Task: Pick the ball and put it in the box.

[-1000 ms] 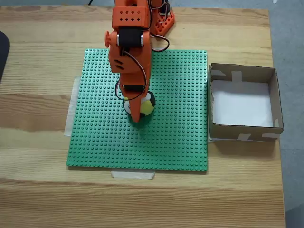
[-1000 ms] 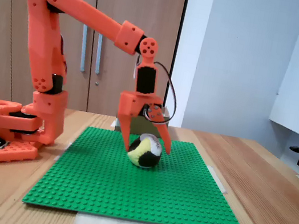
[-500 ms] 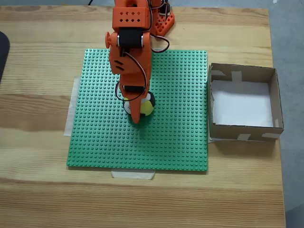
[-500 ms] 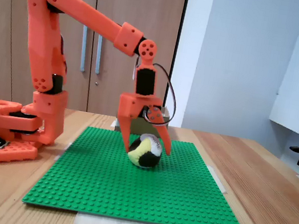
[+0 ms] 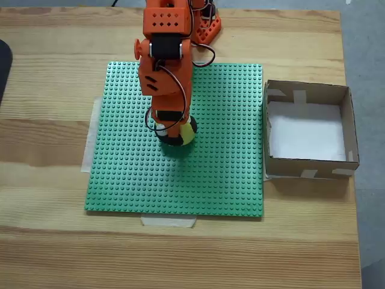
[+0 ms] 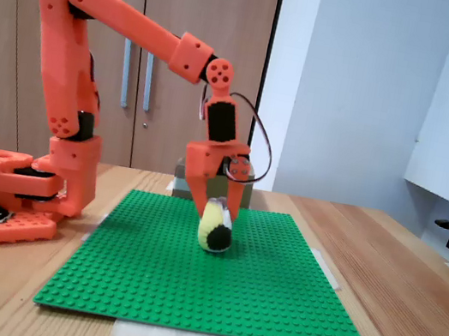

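Gripper (image 6: 216,219) is clamped on the ball (image 6: 216,227), jaws squeezed in on both sides; in the side-on fixed view the ball looks pinched narrow, so it's soft and giving under the grip. Same view: ball sits low, at or just over the green studded baseplate (image 6: 185,292). Can't tell if it's touching or barely lifted.

Top-down fixed view: ball (image 5: 182,135) peeks out at abt 5 o'clock from under the arm's wrist, gripper (image 5: 174,137) mostly hidden by the orange arm body. Spot is a bit left of plate centre, upper half. Baseplate (image 5: 222,174) is taped to the wooden table (image 5: 48,241), prob so it won't slide.

Box (image 5: 346,123) sits at 3 o'clock from the ball, off the plate's right edge, just beside it, well apart from the ball. Open top, low walls, white bottom, nothing inside, so an easy drop from above.

Judgement: grasp stage done or nearly so; the lift and carry toward 3 o'clock are not yet done. Next move needs enough height to clear the near wall. Risk: a soft ball may squirm out of a 2-finger pinch during the swing.
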